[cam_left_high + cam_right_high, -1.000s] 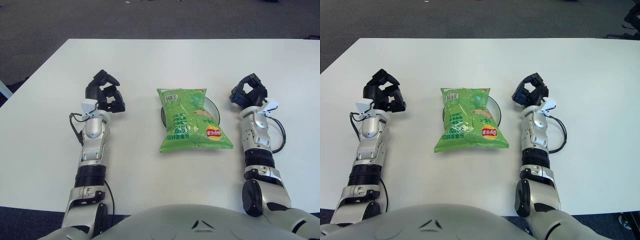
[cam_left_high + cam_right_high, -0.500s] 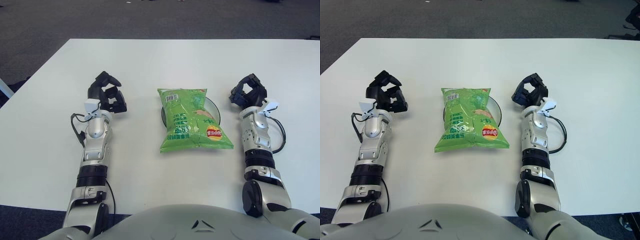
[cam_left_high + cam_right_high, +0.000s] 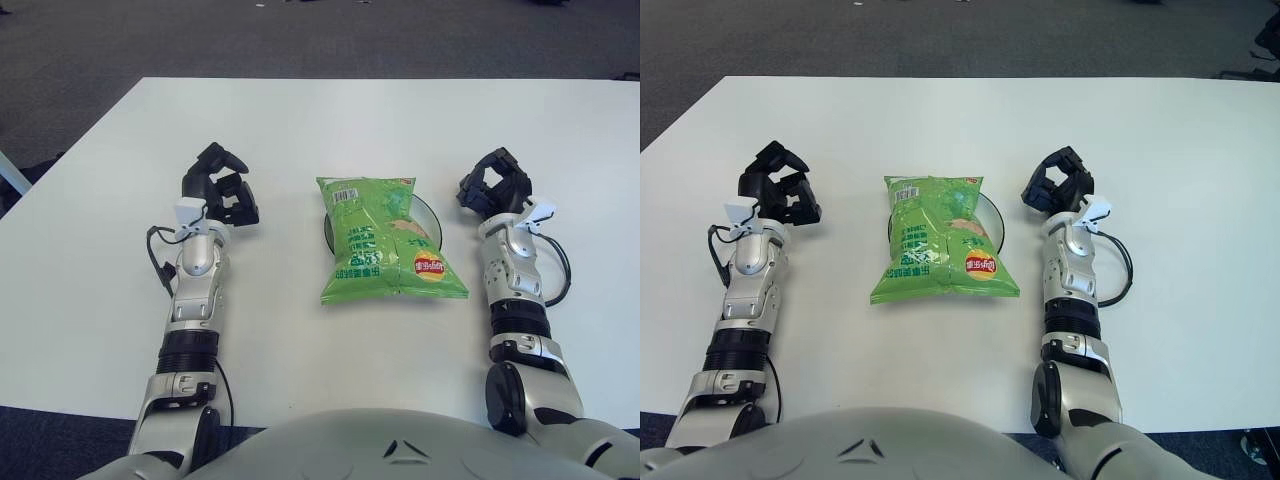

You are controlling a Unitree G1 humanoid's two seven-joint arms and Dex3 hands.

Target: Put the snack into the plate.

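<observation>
Left eye view: the black fingers [image 3: 232, 190] of the left hand [image 3: 220, 187] are seen loosely curled and relaxed, with nothing held between them. The hand is placed to the left of the snack, well apart from it, at the end of a silver forearm extended over the white table [image 3: 300, 120]. The fingers [image 3: 495, 180] of the right hand [image 3: 495, 184] are likewise loosely curled and empty; this hand is shown near the plate's right rim, not touching it. Between the two hands, a green snack bag [image 3: 385, 250] is laid flat across a dark-rimmed plate [image 3: 428, 215]. Most of the plate is covered by the bag, with only parts of the rim left visible at its upper right and left edges. The bag's lower end extends past the plate toward the robot. Dark carpet [image 3: 300, 35] is seen beyond the table's far edge.
</observation>
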